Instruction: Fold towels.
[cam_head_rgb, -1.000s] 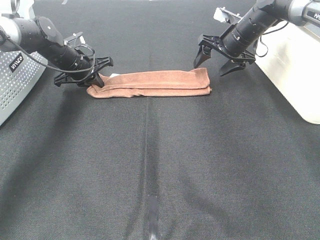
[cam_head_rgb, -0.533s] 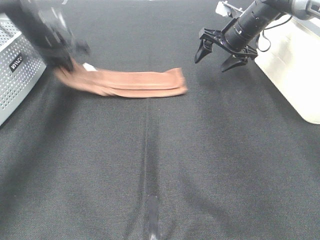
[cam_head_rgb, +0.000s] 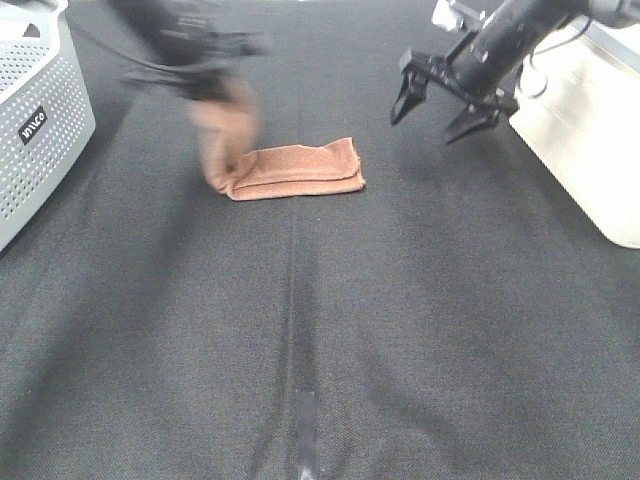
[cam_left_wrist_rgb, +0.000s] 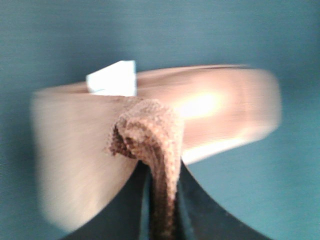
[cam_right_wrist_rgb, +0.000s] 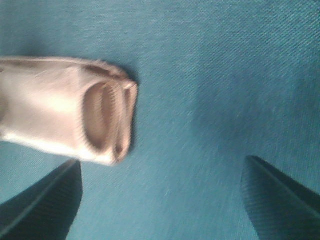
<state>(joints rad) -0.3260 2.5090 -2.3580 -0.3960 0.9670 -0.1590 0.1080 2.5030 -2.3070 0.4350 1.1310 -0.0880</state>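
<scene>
The reddish-brown towel (cam_head_rgb: 295, 170) lies folded lengthwise on the black cloth at the back centre. Its left end is lifted and blurred, held up by my left gripper (cam_head_rgb: 215, 85), which is shut on it. In the left wrist view the towel's pinched edge (cam_left_wrist_rgb: 150, 135) sits between the fingers, with the white tag (cam_left_wrist_rgb: 114, 78) behind it. My right gripper (cam_head_rgb: 446, 108) is open and empty, hovering to the right of the towel. The right wrist view shows the towel's folded right end (cam_right_wrist_rgb: 75, 112) ahead of the spread fingertips (cam_right_wrist_rgb: 42, 202).
A grey perforated basket (cam_head_rgb: 35, 110) stands at the back left. A white box (cam_head_rgb: 585, 130) stands at the right edge. The black cloth (cam_head_rgb: 320, 340) covers the whole table.
My left gripper has dragged the towel's left end leftward, then lifted it and swung it right over the towel. The towel slid left. My right gripper rose slightly and stayed open.
</scene>
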